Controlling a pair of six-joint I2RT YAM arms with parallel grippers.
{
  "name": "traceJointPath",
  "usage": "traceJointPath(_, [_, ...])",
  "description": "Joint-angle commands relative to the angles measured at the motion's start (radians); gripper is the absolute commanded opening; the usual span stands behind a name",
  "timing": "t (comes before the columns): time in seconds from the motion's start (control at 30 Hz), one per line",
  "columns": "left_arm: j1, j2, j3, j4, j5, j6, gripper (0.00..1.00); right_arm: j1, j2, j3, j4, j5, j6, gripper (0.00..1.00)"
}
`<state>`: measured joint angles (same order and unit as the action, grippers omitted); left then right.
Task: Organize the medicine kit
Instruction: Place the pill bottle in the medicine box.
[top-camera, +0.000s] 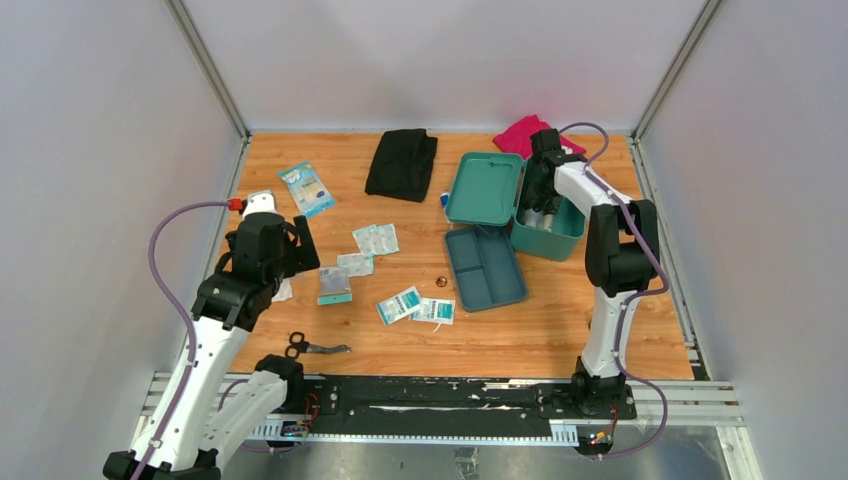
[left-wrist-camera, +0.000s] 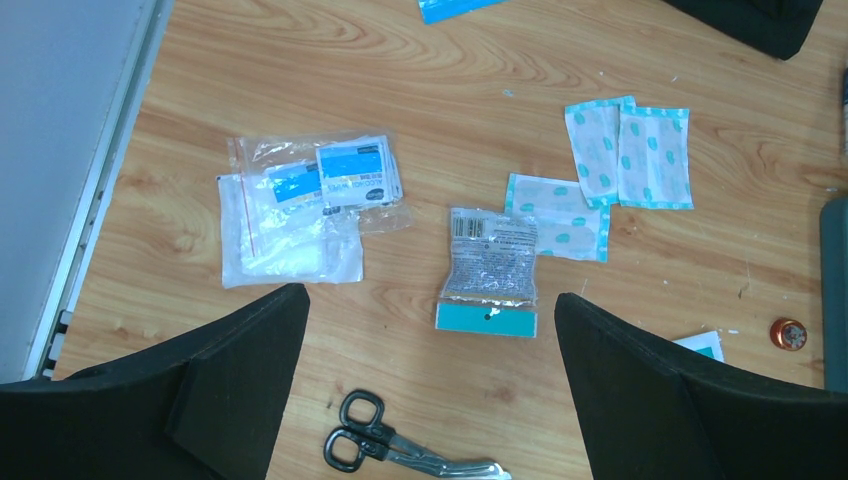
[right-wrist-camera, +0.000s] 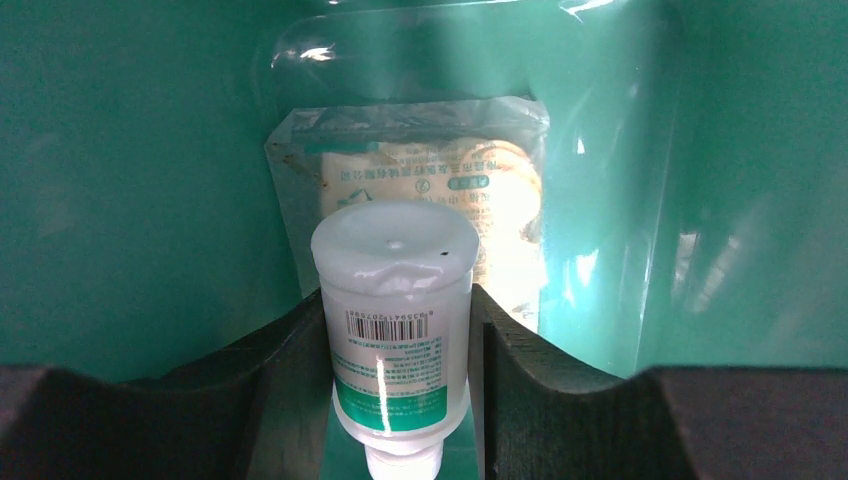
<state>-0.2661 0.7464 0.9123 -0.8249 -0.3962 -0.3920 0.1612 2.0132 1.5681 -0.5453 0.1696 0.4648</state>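
Tabletop: right tool (gripping tube) inside medicine kit.

Teal kit just in front of the pink cloth, hinged lid swung open leftward, three-compartment tray lying flat outside the box, further from the cloth.

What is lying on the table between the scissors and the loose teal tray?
Two white-and-teal packets lie side by side, with a tiny orange object closer to the tray. The top view shows it.
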Motion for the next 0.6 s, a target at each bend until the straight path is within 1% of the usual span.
traceJointPath(0.0, [-0.007,0.004,-0.012,0.008,0.002,0.016,1.0,-0.012,0.006,0.005,0.001,-0.001,0.013,0.54])
traceJointPath(0.1, [-0.007,0.007,-0.012,0.008,0.002,0.016,1.0,-0.013,-0.006,0.003,0.001,-0.003,0.006,0.64])
traceJointPath(0.23, [-0.007,0.014,-0.012,0.007,-0.002,0.016,1.0,-0.013,-0.05,-0.002,0.001,-0.004,-0.007,0.71])
traceJointPath(0.37, [-0.007,0.025,-0.012,0.006,-0.012,0.011,1.0,-0.018,-0.114,-0.018,0.0,-0.008,-0.02,0.73])
traceJointPath(0.57, [-0.007,0.039,-0.007,0.002,-0.028,0.003,1.0,-0.029,-0.302,-0.09,0.0,0.009,-0.037,0.74])
